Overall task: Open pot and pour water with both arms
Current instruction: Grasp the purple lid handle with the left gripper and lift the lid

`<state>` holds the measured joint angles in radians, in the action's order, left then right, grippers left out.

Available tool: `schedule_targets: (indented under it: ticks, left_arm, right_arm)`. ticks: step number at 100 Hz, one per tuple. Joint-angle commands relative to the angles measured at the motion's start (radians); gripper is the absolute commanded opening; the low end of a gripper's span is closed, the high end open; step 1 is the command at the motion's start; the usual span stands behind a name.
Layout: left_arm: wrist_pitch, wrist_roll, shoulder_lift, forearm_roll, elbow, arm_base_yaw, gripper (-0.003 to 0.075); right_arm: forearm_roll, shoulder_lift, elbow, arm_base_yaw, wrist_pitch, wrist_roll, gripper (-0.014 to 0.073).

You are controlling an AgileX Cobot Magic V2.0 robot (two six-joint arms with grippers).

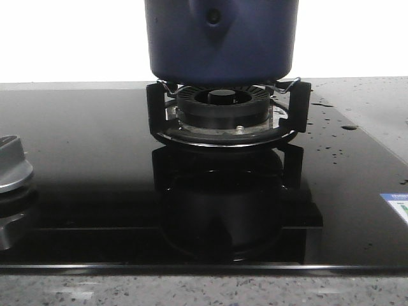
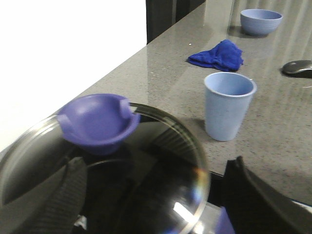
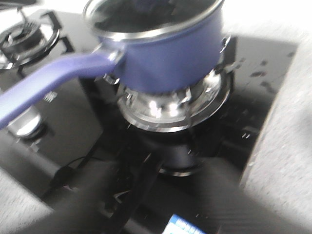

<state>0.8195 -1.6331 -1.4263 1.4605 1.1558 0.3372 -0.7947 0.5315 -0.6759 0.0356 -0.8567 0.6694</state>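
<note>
Pot seated on black burner toward counter's far edge, handle jutting toward the front. Left gripper spread wide, fingers flanking glass lid. Right gripper blurred, grip impossible to tell.

My pot, dark navy-blue with a smooth matte wall, a small rivet and a V-shaped crease, sits upright on the burner support toward the counter's far edge, its long blue handle jutting toward the front, glass lid on top.
</note>
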Motion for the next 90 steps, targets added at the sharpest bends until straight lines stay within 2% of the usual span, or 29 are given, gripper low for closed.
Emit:
schedule_targets:
  ticks: [1,29,47,60,78,90]
  left_arm:
    - [0.003,-0.019,-0.026,0.06,0.085,0.006,0.0515]
    - [0.0,-0.02,-0.166,0.101,0.203,0.006,0.0519]
    - [-0.002,-0.023,-0.219,0.164,0.224,0.006,0.0557]
    - [-0.002,-0.023,-0.244,0.17,0.224,0.006,0.0557]
    - [0.114,-0.084,-0.27,0.254,0.224,0.006,0.0555]
    - [0.125,-0.124,-0.274,0.297,0.224,0.006,0.0555]
  right_arm:
    - [-0.042,0.003,-0.035,-0.003,0.058,0.013,0.061]
    - [-0.044,0.003,-0.035,-0.003,0.056,0.013,0.0605]
    - [-0.052,0.0,-0.035,-0.003,0.046,0.013,0.0605]
    - [-0.053,-0.012,-0.035,-0.003,0.046,0.013,0.0605]
    - [-0.053,-0.023,-0.035,-0.003,0.05,0.013,0.0605]
    - [-0.053,-0.023,-0.035,-0.003,0.05,0.013,0.0605]
